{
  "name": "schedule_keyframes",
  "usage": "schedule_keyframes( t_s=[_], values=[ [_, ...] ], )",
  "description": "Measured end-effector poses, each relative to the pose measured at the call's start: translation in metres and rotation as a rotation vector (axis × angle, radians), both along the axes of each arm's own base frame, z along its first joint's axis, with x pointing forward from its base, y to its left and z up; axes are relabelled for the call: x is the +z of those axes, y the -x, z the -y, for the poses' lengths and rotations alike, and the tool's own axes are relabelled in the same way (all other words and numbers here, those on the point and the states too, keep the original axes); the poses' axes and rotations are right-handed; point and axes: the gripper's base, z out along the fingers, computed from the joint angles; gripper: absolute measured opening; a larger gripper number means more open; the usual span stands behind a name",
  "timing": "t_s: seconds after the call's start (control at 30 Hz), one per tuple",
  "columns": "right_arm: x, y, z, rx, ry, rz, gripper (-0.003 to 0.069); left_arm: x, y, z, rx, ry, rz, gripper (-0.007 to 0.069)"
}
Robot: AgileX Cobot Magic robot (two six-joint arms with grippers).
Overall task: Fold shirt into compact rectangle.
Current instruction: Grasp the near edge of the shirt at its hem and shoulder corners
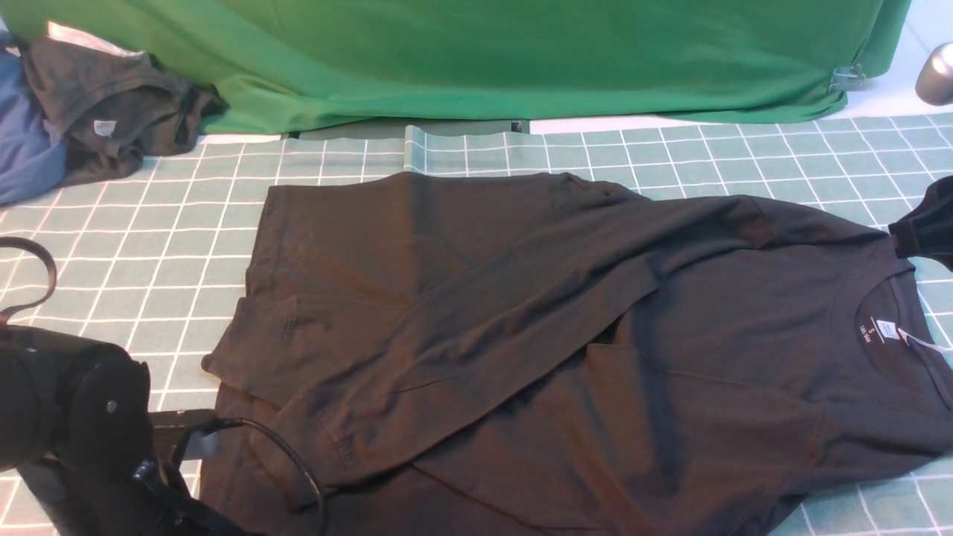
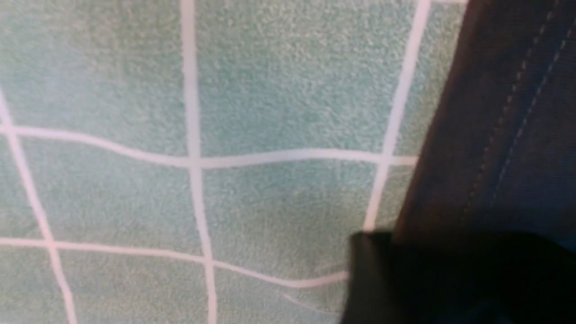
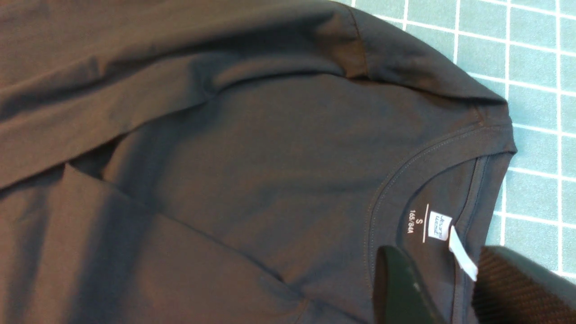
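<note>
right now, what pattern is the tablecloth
The tablecloth is pale green with white grid lines; left wrist view.

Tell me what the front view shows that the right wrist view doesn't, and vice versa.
Front only: the green cloth, the grey garment, the left arm, and most of the shirt, a sleeve laid across it. Right wrist only: the right hand close up, fingers apart above the collar, and a legible size print. Both: the shirt, its white neck label, the checked cloth.

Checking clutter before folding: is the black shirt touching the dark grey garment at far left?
Apart. Front view: bare checked tablecloth shows between shirt and dark grey garment.
</note>
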Motion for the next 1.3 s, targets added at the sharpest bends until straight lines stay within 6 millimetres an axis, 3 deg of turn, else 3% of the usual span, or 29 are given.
schedule_keyframes(
  t_s=[0.2, 0.33, 0.5, 0.67, 0.83, 0.97, 1.0, 1.03, 1.13, 1.3],
  values=[
    [0.000, 0.001, 0.000, 0.014, 0.012, -0.005, 0.0242, 0.000, -0.001, 0.003, -0.047, 0.031, -0.003, 0.0046],
    [-0.002, 0.006, 0.001, 0.072, 0.062, -0.076, 0.0242, 0.005, 0.001, -0.001, -0.103, 0.001, -0.028, 0.0010],
    [-0.002, 0.021, -0.006, 0.151, 0.015, -0.249, 0.0242, 0.033, 0.004, -0.007, -0.116, -0.033, 0.077, 0.0004],
    [-0.008, 0.038, -0.034, 0.377, -0.136, -0.349, 0.0242, 0.057, 0.017, -0.010, -0.090, -0.013, 0.192, 0.0004],
    [-0.042, 0.061, -0.071, 0.585, -0.048, -0.355, 0.0255, 0.069, 0.025, -0.012, -0.075, -0.001, 0.256, 0.0004],
    [-0.076, 0.082, -0.097, 0.735, 0.052, -0.305, 0.0374, 0.070, 0.027, -0.011, -0.064, 0.010, 0.256, 0.0004],
    [-0.076, 0.082, -0.099, 0.743, 0.055, -0.294, 0.0383, 0.070, 0.027, -0.011, -0.064, 0.010, 0.256, 0.0004],
    [-0.091, 0.089, -0.109, 0.809, 0.105, -0.260, 0.0454, 0.070, 0.026, -0.011, -0.063, 0.013, 0.257, 0.0004],
    [-0.114, 0.096, -0.122, 0.893, 0.177, -0.256, 0.0554, 0.070, 0.026, -0.011, -0.060, 0.018, 0.266, 0.0004],
    [-0.145, 0.096, -0.135, 0.965, 0.273, -0.310, 0.0576, 0.070, 0.026, -0.010, -0.057, 0.023, 0.265, 0.0004]
  ],
)
